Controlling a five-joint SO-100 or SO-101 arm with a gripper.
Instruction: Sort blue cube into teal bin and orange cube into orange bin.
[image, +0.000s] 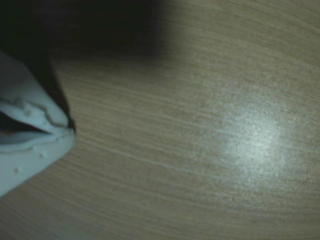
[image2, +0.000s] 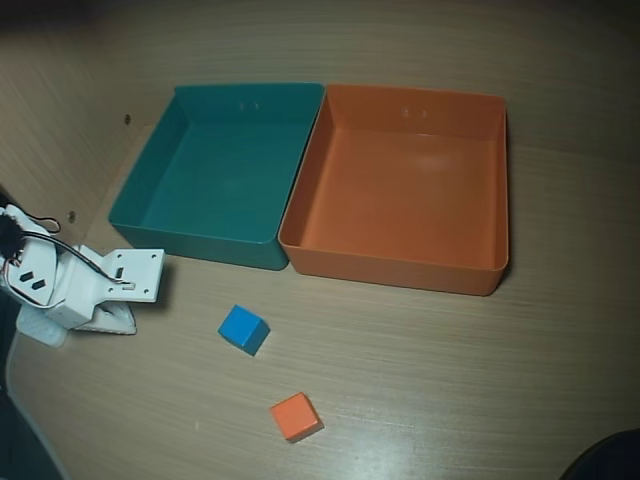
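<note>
The white jaws sit all but closed in the wrist view, only a thin dark slit between them, nothing held, bare wood grain beneath. From overhead the gripper (image2: 110, 322) lies low at the left edge of the worktop (image2: 450, 380). The blue cube (image2: 243, 329) rests to its right, apart from it, the orange cube (image2: 296, 416) lower down (both on open wood). Behind them, the teal bin (image2: 215, 245) and orange bin (image2: 400, 270) stand side by side, walls touching.

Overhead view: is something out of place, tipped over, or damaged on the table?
Nothing stands out. The teal bin and orange bin sit upright side by side, both empty. The blue cube and orange cube lie on the table, not yet sorted.
</note>
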